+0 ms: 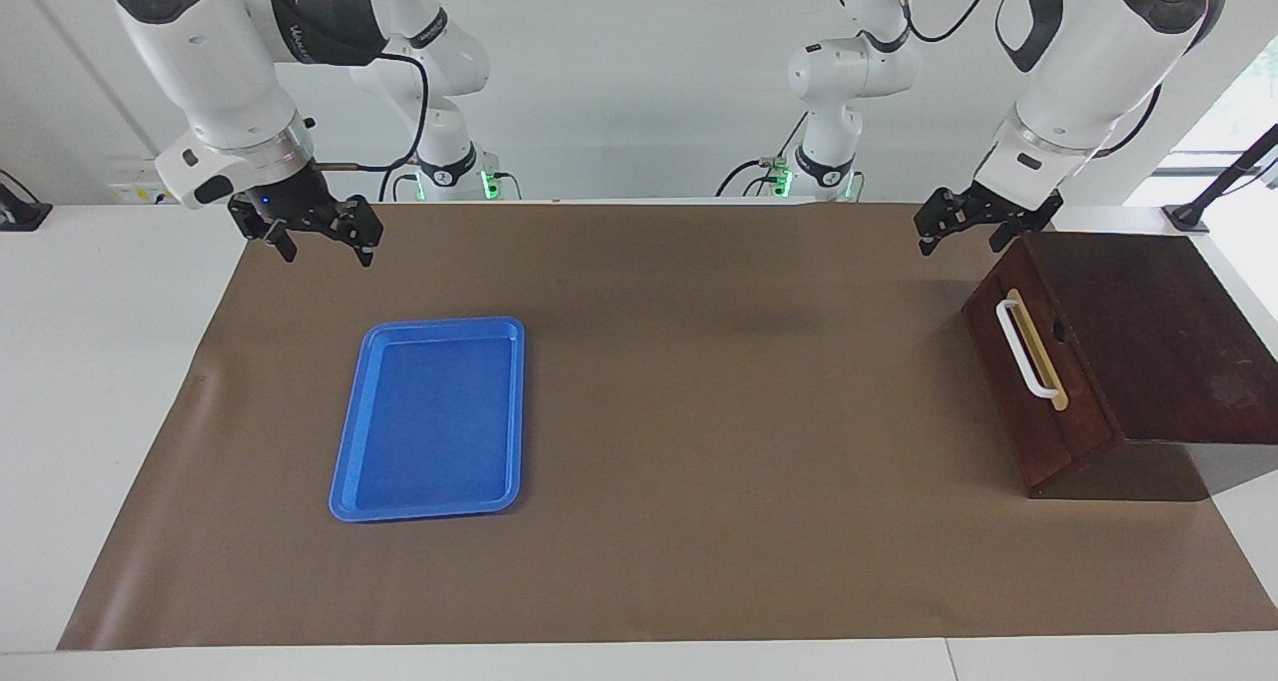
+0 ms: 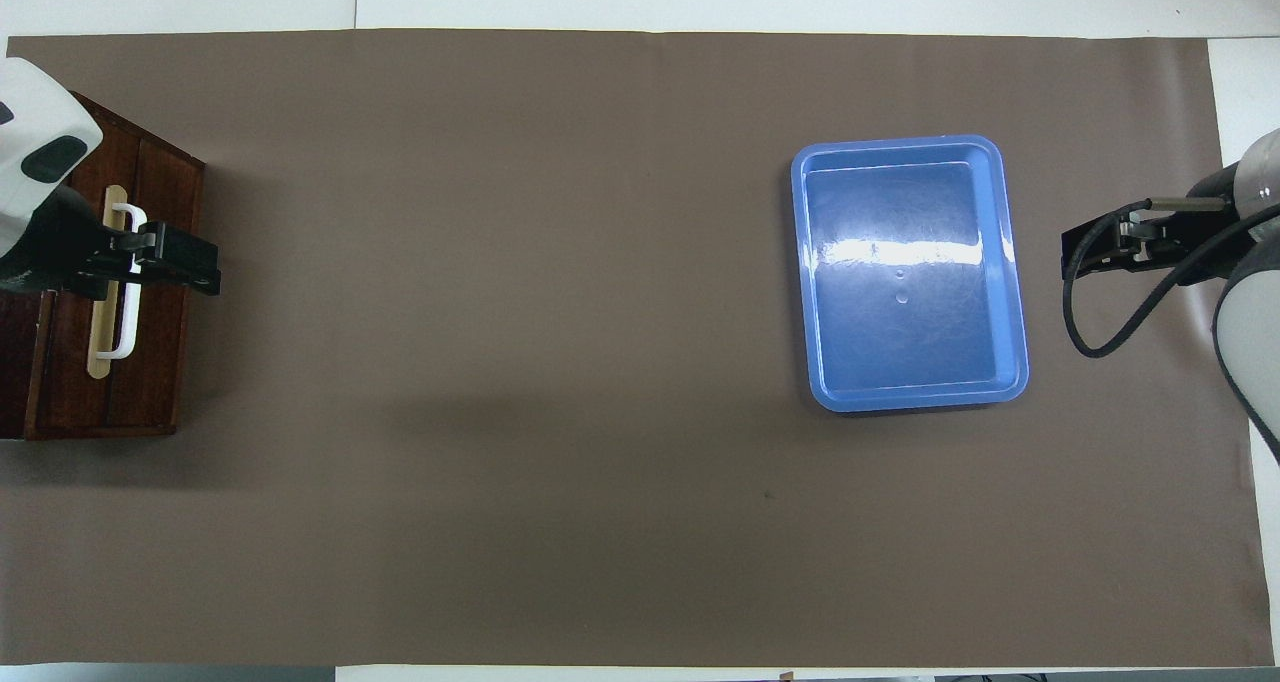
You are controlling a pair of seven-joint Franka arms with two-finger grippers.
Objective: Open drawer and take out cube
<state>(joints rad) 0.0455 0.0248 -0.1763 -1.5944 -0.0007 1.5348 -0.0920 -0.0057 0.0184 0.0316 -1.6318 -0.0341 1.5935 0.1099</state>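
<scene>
The drawer (image 1: pixel 1008 406) is shut in its dark brown wooden box (image 1: pixel 1148 332) at the left arm's end of the table. Its white bar handle (image 1: pixel 1028 353) faces the table's middle. The overhead view shows the drawer front (image 2: pixel 160 362) and handle (image 2: pixel 128 322) too. The cube is hidden. My left gripper (image 1: pixel 960 242) hangs open in the air over the box's front edge, touching nothing. From overhead the left gripper (image 2: pixel 205 267) covers part of the handle. Over the mat at the other end, my right gripper (image 1: pixel 327 255) waits open and holds nothing; overhead it is the right gripper (image 2: pixel 1075 252).
A flat blue tray (image 1: pixel 429 416), with nothing in it, lies on the brown mat (image 1: pixel 699 411) toward the right arm's end, seen from overhead as the tray (image 2: pixel 908 272). The mat covers most of the white table.
</scene>
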